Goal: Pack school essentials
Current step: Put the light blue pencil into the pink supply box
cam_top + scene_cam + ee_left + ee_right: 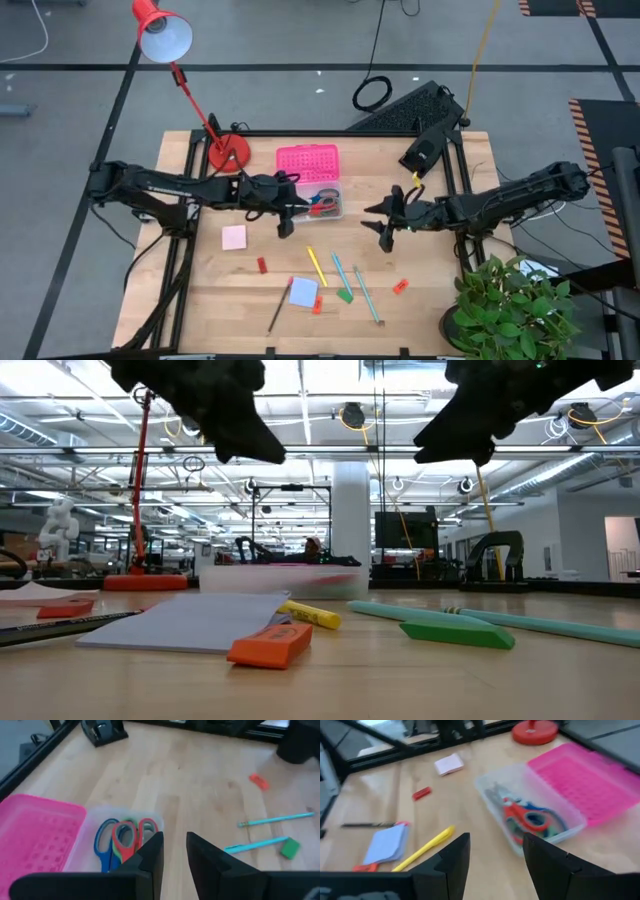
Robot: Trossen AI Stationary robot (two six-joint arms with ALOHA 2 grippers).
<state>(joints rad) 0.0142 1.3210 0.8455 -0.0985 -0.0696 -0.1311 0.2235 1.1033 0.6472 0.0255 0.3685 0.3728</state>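
Observation:
A clear box (336, 190) stands mid-table with its pink lid (308, 160) open toward the far edge. Blue-, red- and green-handled scissors (125, 837) lie inside it. My left gripper (287, 222) hovers over the left part of the box, narrowly open and empty. Just right of the box my right gripper (377, 226) hovers open and empty. On the near half of the table lie a pink note pad (234, 237), a blue note pad (303, 292), a yellow pencil (316, 266), two teal pencils (342, 272), a green eraser (345, 296) and red erasers (262, 265).
A red desk lamp (228, 152) stands at the far left, its shade beyond the table edge. A dark pencil (279, 310) lies near the front edge. A potted plant (510, 300) sits at the near right corner. Another red eraser (400, 287) lies right of the teal pencils.

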